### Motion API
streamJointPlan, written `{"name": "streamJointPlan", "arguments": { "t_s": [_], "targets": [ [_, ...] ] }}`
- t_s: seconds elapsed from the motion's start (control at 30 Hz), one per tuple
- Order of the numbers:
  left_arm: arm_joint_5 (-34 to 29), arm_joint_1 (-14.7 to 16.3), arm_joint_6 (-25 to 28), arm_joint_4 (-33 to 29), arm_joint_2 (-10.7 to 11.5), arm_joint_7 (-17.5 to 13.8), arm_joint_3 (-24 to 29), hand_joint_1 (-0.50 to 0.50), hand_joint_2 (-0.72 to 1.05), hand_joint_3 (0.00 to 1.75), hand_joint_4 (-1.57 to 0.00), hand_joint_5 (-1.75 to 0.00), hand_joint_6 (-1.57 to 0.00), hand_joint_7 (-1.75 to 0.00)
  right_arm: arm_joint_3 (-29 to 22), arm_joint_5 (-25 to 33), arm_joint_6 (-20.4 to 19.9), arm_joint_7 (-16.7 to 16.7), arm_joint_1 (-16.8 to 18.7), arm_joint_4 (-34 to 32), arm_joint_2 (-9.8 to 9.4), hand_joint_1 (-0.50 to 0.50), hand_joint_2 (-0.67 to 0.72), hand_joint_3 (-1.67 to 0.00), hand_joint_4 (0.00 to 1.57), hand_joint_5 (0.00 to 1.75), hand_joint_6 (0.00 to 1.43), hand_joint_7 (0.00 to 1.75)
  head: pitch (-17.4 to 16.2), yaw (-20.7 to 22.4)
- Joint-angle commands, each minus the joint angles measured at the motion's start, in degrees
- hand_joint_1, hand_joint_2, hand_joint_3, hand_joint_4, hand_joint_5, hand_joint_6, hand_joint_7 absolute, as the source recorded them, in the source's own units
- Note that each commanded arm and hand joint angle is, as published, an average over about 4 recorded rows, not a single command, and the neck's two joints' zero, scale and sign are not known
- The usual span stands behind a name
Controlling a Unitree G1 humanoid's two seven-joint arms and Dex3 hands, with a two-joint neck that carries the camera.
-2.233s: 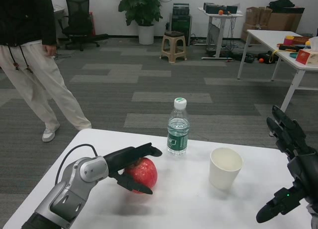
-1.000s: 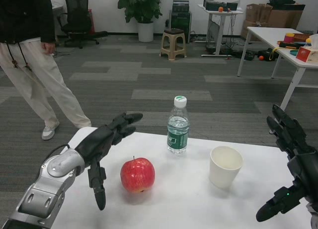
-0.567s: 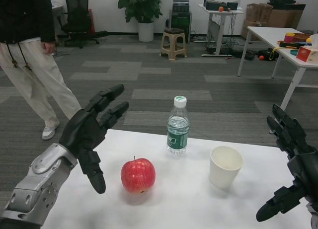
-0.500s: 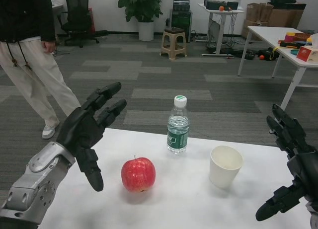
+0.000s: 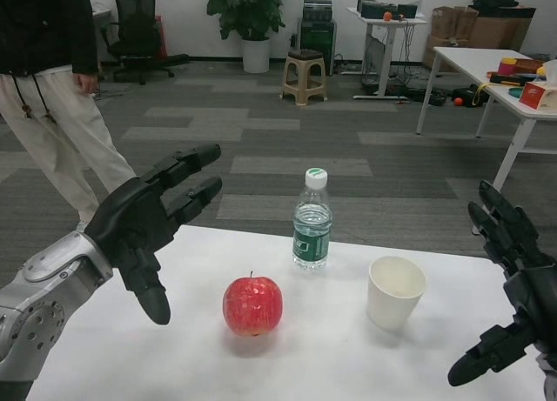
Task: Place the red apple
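Change: left robot hand (image 5: 144, 223) has let go of the apple (image 5: 252, 305) and lifted away, fingers spread.
Apple: on counter (image 5: 348, 366), just in front-left of the bottle (image 5: 312, 220).
Handling: likely firm, smooth, prone to rolling; grip its sides.
Right robot hand (image 5: 509, 288): fingers apart, right of the cup (image 5: 395, 293).

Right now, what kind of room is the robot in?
Probably an office or lab workroom: grey carpet tiles, a black office chair, a potted plant, and white work tables cluttered with boxes and gear.
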Motion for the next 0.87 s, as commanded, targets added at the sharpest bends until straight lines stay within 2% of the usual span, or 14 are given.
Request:
{"name": "streamJointPlan", "arguments": {
  "t_s": [0.03, 0.3, 0.43, 0.7, 0.87],
  "targets": [
    [-0.2, -0.7, 0.3, -0.7, 0.6, 0.0, 0.6, -0.5, -0.24, 0.02, 0.0, 0.0, 0.0, -0.37, 0.5, 0.4, -0.4, -0.1, -1.3, -0.6, -0.63, -0.38, 0.34, -0.02, 0.0, 0.0, 0.0, 0.14, 0.0, 0.0],
    [0.0, -0.9, 0.1, -0.7, -0.1, 0.0, 0.7, -0.5, -0.19, 0.07, 0.0, 0.0, 0.0, -0.35, 0.5, 0.5, -0.4, -0.2, -1.3, -1.0, -0.63, -0.38, 0.34, 0.0, 0.0, 0.0, 0.0, 0.14, -0.1, -0.3],
    [0.2, -0.8, -0.1, -0.7, -0.3, 0.0, 0.9, -0.5, -0.19, 0.0, 0.0, 0.0, 0.0, -0.35, 0.5, 0.5, -0.4, -0.2, -1.4, -1.0, -0.63, -0.38, 0.34, -0.04, 0.0, 0.0, 0.0, 0.14, -0.1, -0.3],
    [-0.1, -0.9, -0.3, -0.5, -0.4, 0.0, 0.6, -0.5, -0.19, 0.04, 0.0, 0.0, 0.0, -0.35, 0.6, 0.5, -0.4, -0.3, -1.5, -1.2, -0.63, -0.38, 0.34, 0.0, 0.0, 0.0, 0.0, 0.14, 0.0, -0.3],
    [-0.1, -0.9, -0.3, -0.5, -0.4, 0.0, 0.5, -0.5, -0.19, 0.0, 0.0, 0.0, 0.0, -0.4, 0.6, 0.5, -0.4, -0.3, -1.5, -1.3, -0.63, -0.38, 0.34, 0.0, 0.0, 0.0, 0.0, 0.14, 0.0, -0.3]
  ]
}}
